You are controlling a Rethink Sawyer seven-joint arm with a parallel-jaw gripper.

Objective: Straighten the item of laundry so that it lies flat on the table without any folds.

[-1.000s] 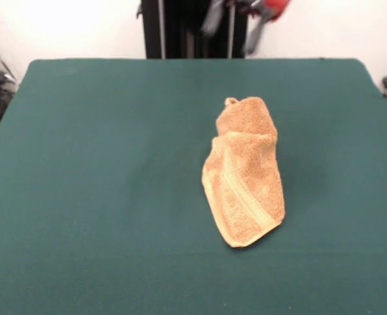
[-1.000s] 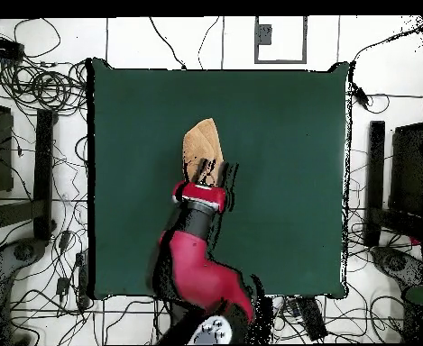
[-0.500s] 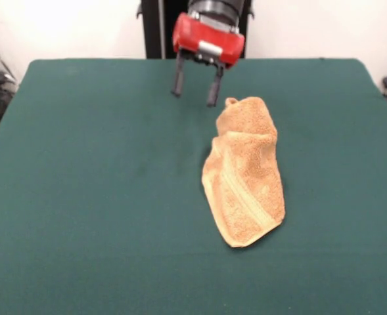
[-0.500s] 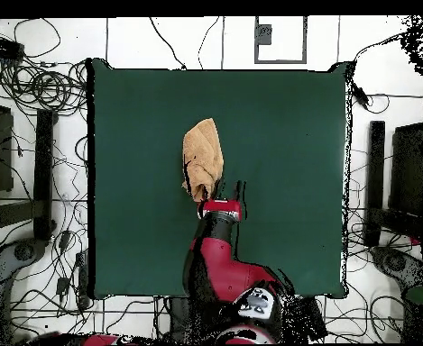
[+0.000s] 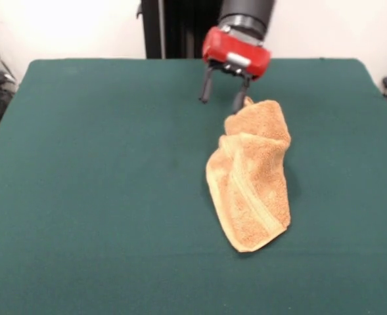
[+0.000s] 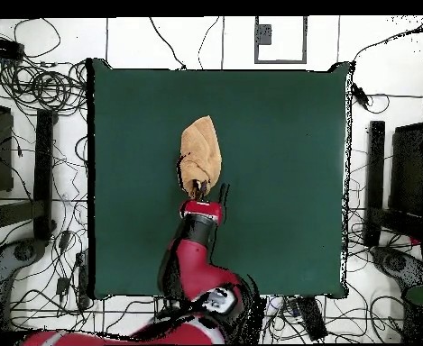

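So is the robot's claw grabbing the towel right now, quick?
Gripper: jaws open, holding nothing; one tip sits right at the top edge of the crumpled towel.

The table [image 5: 101, 170] is cut off by the front view's bottom edge

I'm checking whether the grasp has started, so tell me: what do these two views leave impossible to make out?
- Contact: in the front view one finger of the gripper overlaps the towel edge; touching or only hovering cannot be told.
- Folds: the towel's upper layers hide its underside in both views.
- Overhead view: the arm covers the table beneath it, and the gripper fingers are too small to judge.
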